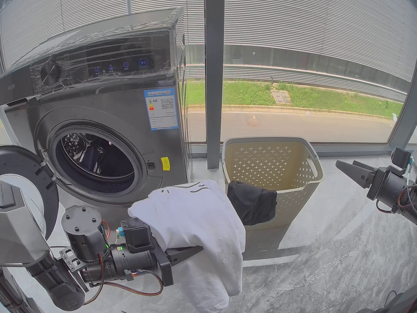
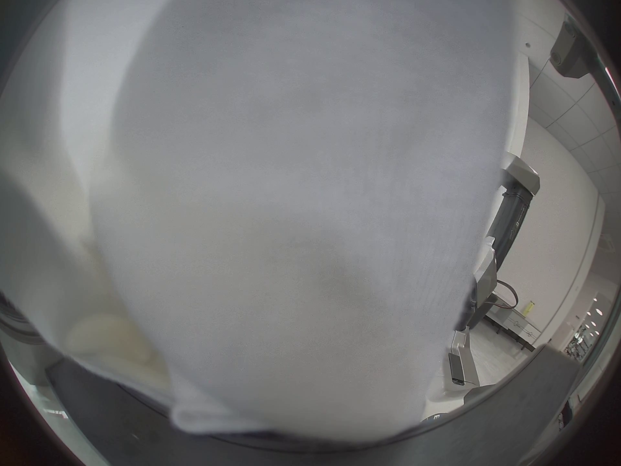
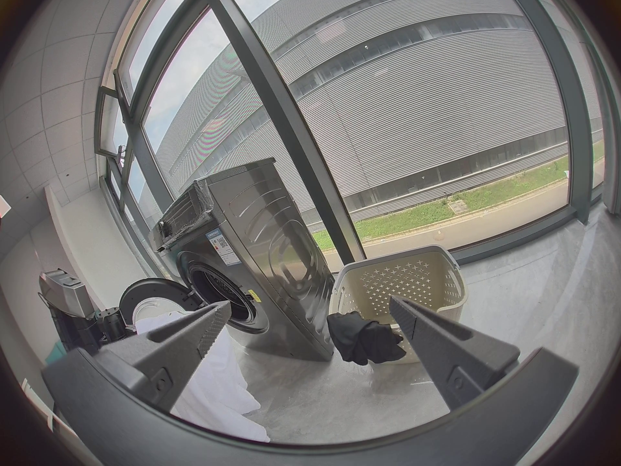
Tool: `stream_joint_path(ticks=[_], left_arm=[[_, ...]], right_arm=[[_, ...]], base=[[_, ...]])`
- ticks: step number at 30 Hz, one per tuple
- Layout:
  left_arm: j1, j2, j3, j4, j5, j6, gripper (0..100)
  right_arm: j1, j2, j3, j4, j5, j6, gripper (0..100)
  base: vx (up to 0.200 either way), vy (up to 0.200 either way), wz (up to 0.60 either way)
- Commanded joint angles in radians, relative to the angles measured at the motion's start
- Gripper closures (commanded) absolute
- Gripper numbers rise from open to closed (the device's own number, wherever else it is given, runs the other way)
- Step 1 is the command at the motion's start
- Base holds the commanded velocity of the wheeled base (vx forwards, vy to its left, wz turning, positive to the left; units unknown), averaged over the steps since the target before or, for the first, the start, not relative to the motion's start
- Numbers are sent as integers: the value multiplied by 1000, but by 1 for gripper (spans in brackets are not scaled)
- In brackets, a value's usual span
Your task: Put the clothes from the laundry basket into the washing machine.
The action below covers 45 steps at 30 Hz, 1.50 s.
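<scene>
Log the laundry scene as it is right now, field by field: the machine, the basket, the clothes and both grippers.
washing machine: door swung open, something dark inside the drum
laundry basket: stands to the right of the machine
black garment: draped over the basket's near rim
white shirt: draped over the left gripper, in front of the machine
right gripper: open, empty, to the right of the basket

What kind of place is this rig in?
Probably a lab or demo space staged as a laundry corner: a washing machine partly wrapped in plastic film, a laundry basket on a polished stone floor, and tall windows facing an industrial building.
</scene>
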Motion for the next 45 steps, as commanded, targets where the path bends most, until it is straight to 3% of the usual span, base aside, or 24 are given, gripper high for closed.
stream_joint_path(ticks=[1, 40, 45], left_arm=[[5, -1, 3, 0, 0, 0, 100], [45, 5, 20, 0, -4, -1, 100], [76, 17, 17, -3, -5, 3, 100]], right_arm=[[3, 0, 0, 0, 0, 0, 0], [3, 6, -10, 0, 19, -3, 0], [5, 5, -10, 0, 19, -3, 0]], base=[[0, 200, 0], [0, 200, 0], [0, 0, 0]])
